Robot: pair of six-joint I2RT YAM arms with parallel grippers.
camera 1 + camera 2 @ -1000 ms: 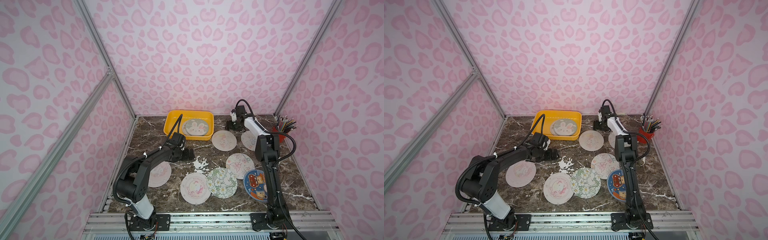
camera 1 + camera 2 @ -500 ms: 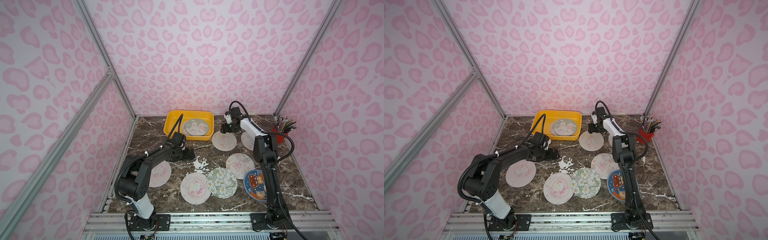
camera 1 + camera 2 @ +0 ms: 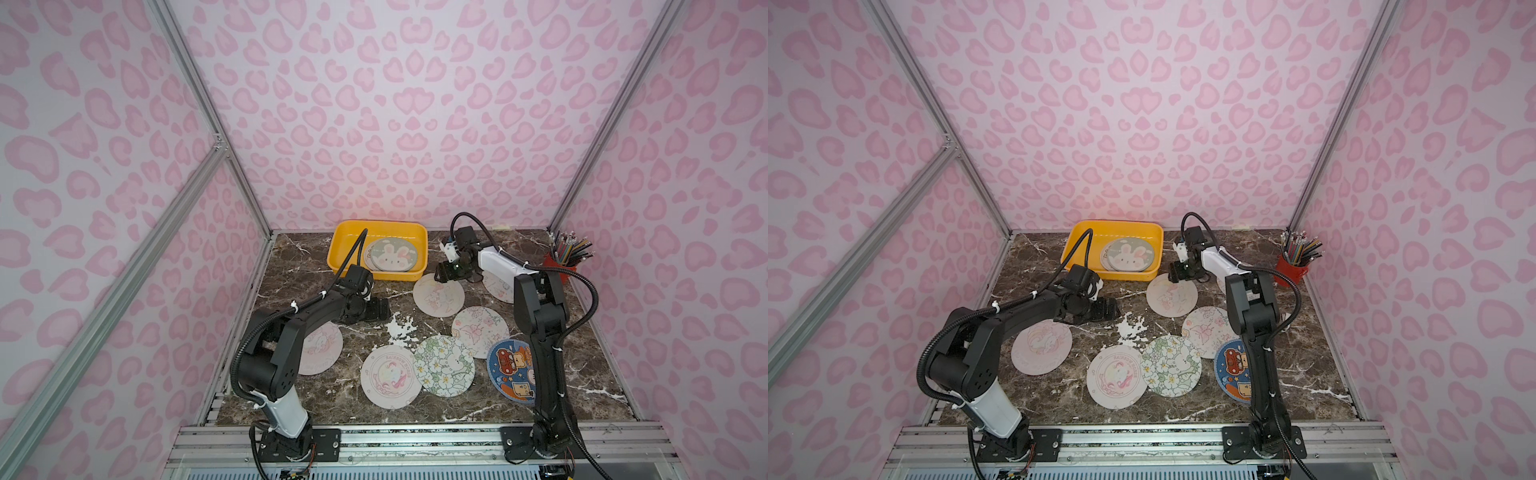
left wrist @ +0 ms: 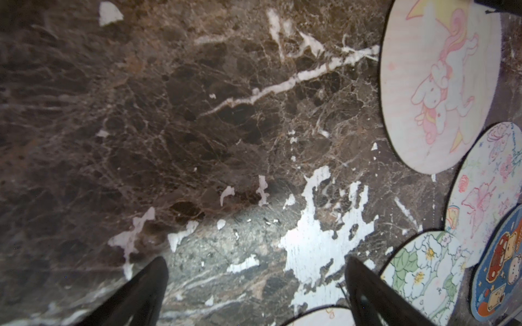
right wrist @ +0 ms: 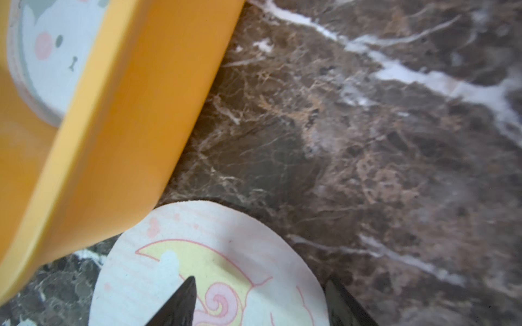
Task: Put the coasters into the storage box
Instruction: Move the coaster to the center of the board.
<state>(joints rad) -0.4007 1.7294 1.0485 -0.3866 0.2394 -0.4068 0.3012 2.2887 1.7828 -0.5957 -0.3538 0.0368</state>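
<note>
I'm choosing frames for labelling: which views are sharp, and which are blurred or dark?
Both top views: sharp, evenly lit. Left wrist view: table sharp mid-frame, dimmer toward the edges. Right wrist view: soft throughout, the storage box and the moon-print coaster blurred.

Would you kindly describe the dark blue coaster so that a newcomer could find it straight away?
On the marble table, look at the near right part, where the right arm rises. Lying flat, partly behind that arm, is the dark blue coaster. Its neighbours are a pale butterfly coaster and a green flowered coaster; it alone is dark.
</note>
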